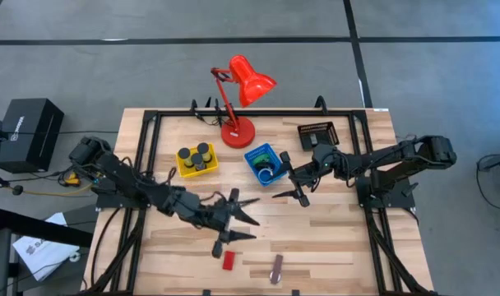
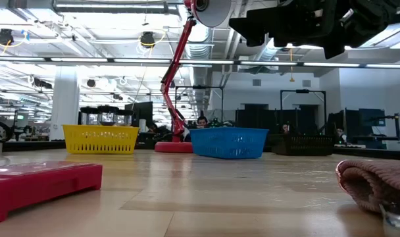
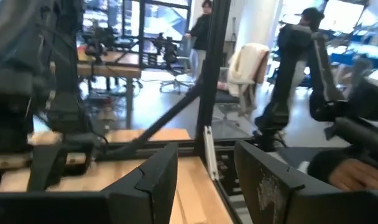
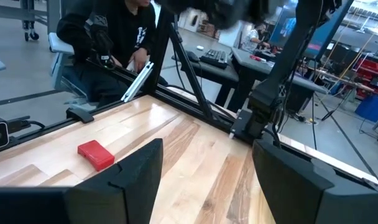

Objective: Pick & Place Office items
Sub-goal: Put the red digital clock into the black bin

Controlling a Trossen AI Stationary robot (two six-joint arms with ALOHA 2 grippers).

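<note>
Near the worktop's [image 1: 332, 247] front edge lies the red block [image 1: 229, 261]; my left tool [image 1: 233, 220], spread empty, hovers just behind it. Right tool [image 1: 293, 194] gapes empty. Descending askew could shove it off.

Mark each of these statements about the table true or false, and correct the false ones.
1. The small red block lies inside the yellow mesh tray. False: it lies on the bare wooden table, near the front edge.
2. Black discs sit in the yellow mesh tray. True.
3. The tall red desk lamp stands between the yellow mesh tray and the blue mesh tray. True.
4. The right gripper holds the brown-silver bar. False: it is open and empty; the bar lies on the table.
</note>
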